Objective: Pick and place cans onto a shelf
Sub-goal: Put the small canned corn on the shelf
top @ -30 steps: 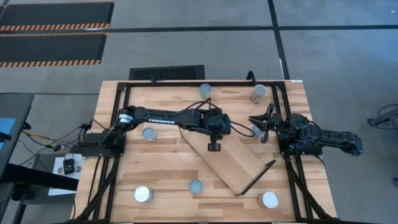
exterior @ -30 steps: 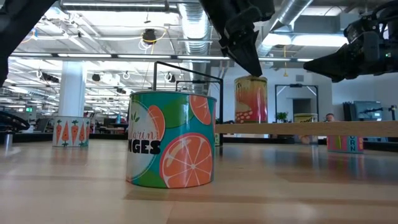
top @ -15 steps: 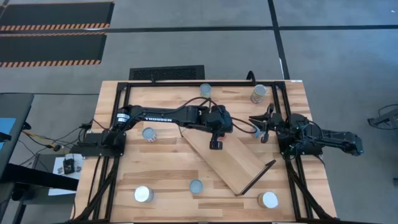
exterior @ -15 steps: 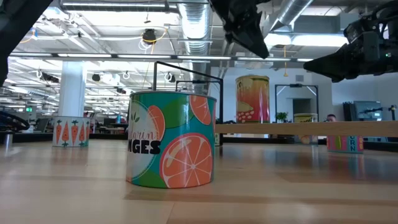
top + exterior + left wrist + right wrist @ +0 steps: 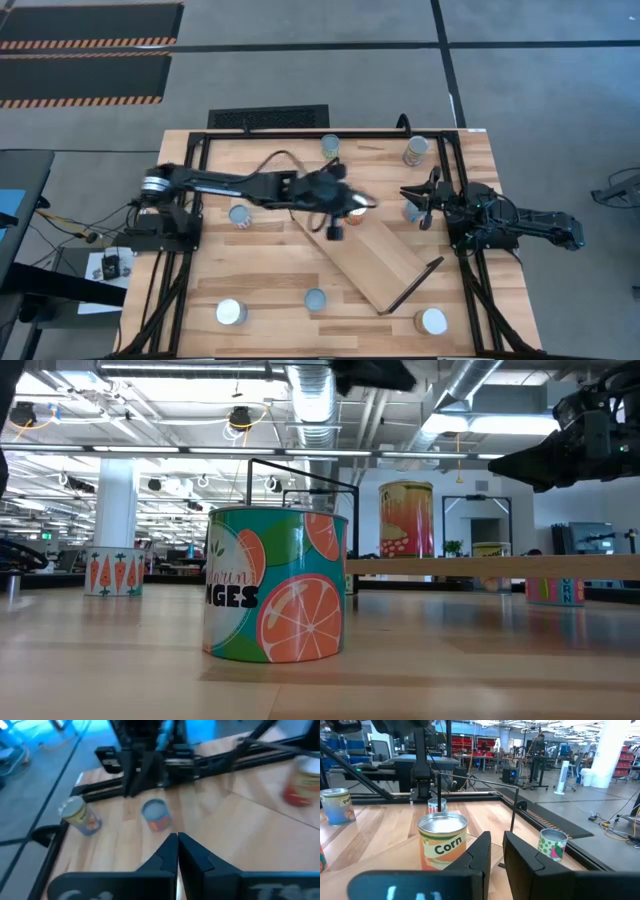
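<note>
High view looks straight down; low view sits at counter [image 5: 500, 660] level — both share the shelf [image 5: 365, 255]; wrist views look forward.

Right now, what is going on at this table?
One red-labelled can stands on the shelf. The left pincer, shut and empty, hangs above the shelf near it. The right pincer is open beside the Corn can. Other cans stand on the tabletop.

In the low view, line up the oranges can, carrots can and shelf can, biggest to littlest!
1. oranges can, but it is nearest the camera.
2. shelf can.
3. carrots can, farther off.
</note>
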You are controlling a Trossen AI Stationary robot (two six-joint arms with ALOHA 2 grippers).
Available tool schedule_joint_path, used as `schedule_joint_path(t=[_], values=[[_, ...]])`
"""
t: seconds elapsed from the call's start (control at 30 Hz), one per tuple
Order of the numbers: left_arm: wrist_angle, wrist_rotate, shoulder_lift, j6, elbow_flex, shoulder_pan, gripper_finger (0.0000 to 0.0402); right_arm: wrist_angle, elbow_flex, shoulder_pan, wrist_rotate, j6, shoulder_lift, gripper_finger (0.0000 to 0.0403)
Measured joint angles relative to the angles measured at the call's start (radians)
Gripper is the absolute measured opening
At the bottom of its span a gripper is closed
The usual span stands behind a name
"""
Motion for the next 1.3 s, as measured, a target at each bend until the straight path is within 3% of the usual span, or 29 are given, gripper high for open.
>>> schedule_joint_path(t=[0.2,0.37,0.73,0.97,1.3], values=[[0.241,-0.005,-0.286,-0.007,-0.366,-0.032,0.0,0.0,0.0,-0.002,-0.004,0.0,0.0,0.0077],[0.342,-0.006,-0.523,-0.053,-0.628,-0.057,0.0,0.0,0.0,-0.002,-0.011,0.0,0.0,0.0077],[0.485,-0.026,-0.95,-0.135,-1.057,-0.066,0.0,0.0,0.0,-0.003,-0.015,0.0,0.0,0.0077],[0.554,-0.024,-1.091,-0.134,-1.229,-0.066,0.0,0.002,0.0,-0.003,-0.015,0.0,0.0,0.0077],[0.664,-0.023,-1.185,-0.134,-1.364,-0.066,0.0,0.026,0.0,-0.001,-0.016,0.001,0.0,0.0077]])
